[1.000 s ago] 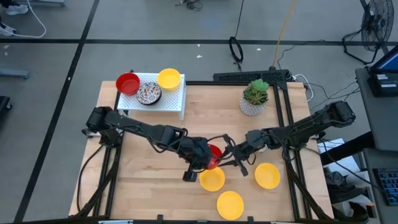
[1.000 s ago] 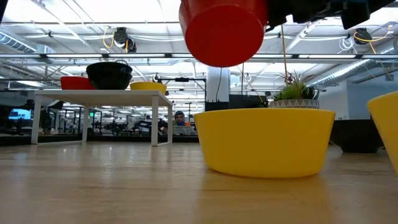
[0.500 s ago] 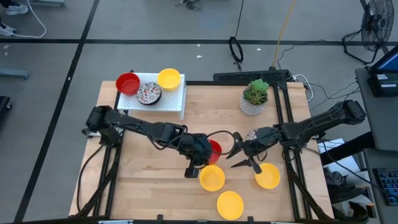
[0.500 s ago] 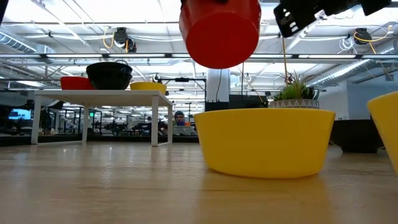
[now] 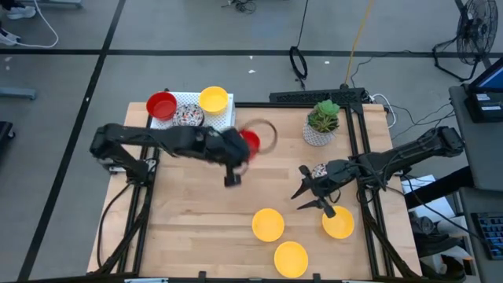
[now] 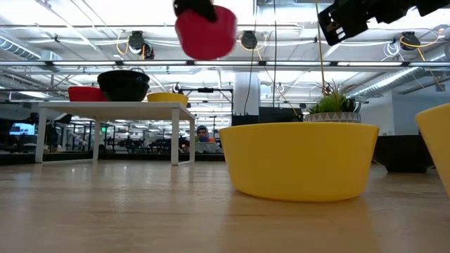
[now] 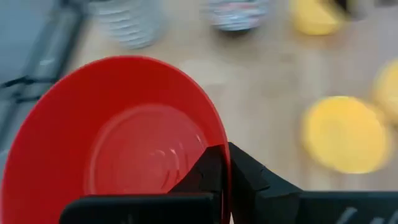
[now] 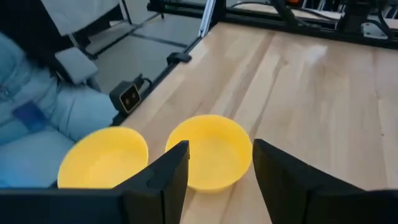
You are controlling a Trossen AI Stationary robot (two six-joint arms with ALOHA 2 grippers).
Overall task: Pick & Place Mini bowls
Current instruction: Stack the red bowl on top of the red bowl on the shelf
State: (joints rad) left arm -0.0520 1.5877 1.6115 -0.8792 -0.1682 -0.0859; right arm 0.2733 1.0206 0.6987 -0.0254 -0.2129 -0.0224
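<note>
Wooden table under both arms. Left gripper pinches a red bowl's rim, holding it in the air just beside the white rack. On the rack sit red, speckled and yellow bowls. Right gripper hangs spread open near three yellow bowls on the table's near side.

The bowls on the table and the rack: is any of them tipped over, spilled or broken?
Nothing stands out. Three yellow bowls sit upright on the table, and three more bowls are on the rack. One red bowl is in the air, gripped at its rim by the left pincer. No spill or damage shows.
</note>
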